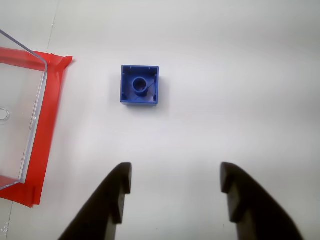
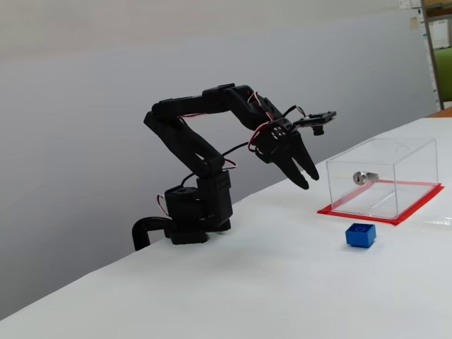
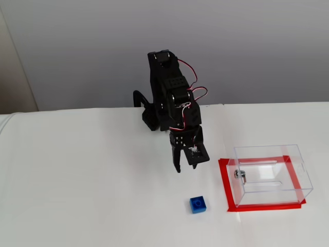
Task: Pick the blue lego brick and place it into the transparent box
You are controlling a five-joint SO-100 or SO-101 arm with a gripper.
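- Gripper (image 1: 175, 192) hangs above the table (image 3: 77, 195), fingers partly open, nothing between them; not yet down at the brick.
- Blue lego brick (image 1: 139, 85) sits on the white tabletop near the front edge in a fixed view (image 3: 197, 204), just beside the transparent box (image 3: 270, 175), not touching it.
- Risk: in wrist view the brick lies ahead of the jaws and left of centre; a straight drop would prob. land one finger on it and knock it toward the box's red base (image 1: 47, 125).
- Risk: brick is small, hard, glossy plastic w/ hollow underside up; an off-centre pinch could squirt it out.
- Box: clear rigid walls, silver lock (image 2: 364, 177); carrying low could clip the wall.
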